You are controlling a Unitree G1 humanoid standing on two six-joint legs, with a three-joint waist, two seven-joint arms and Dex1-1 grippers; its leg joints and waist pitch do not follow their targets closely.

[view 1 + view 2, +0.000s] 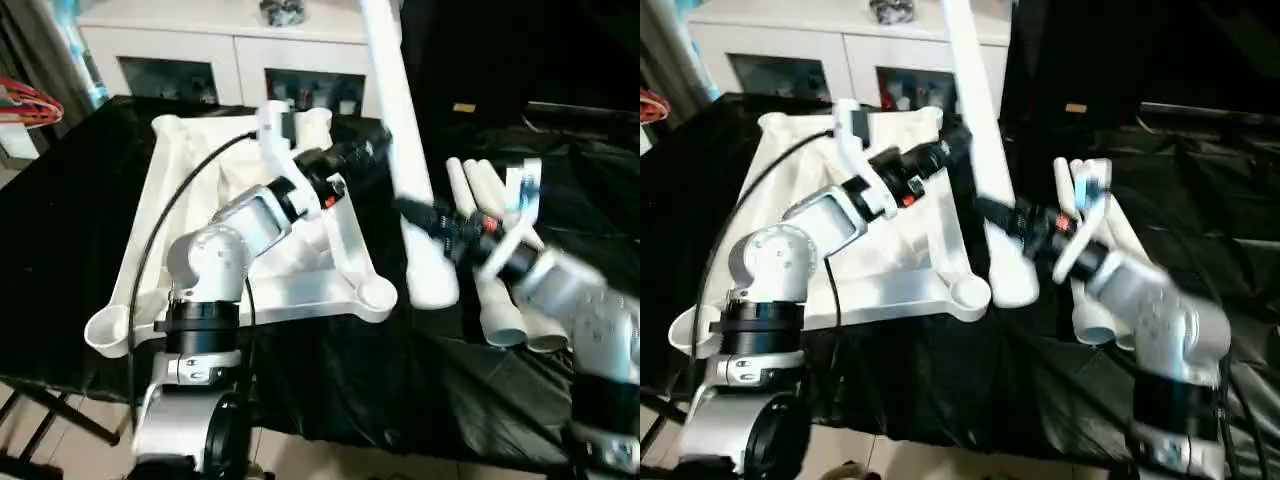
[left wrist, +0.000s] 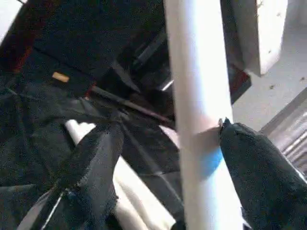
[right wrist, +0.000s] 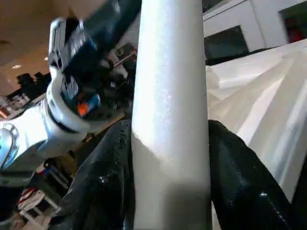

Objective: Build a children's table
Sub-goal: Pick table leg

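I see the black-draped workbench [image 1: 70,190] spread under everything, with the white cabinet [image 1: 225,45] standing behind its far edge. On the cloth lies the table top [image 1: 335,285], upside down, its ribbed underside and round corner sockets facing up, on my left half of the bench. One long white leg [image 1: 400,150] is held up clear of the cloth just beside the top's right edge, its wide end down and its upper part running out past the frame. My right gripper [image 3: 170,158] is clenched on that leg low down, a black finger pressed on each side. My left gripper [image 2: 165,148] reaches across the top to the same leg higher up; one finger [image 2: 259,167] touches it, the other stands apart, so it is released. The spare legs [image 1: 500,250] lie bundled on the cloth behind my right forearm.
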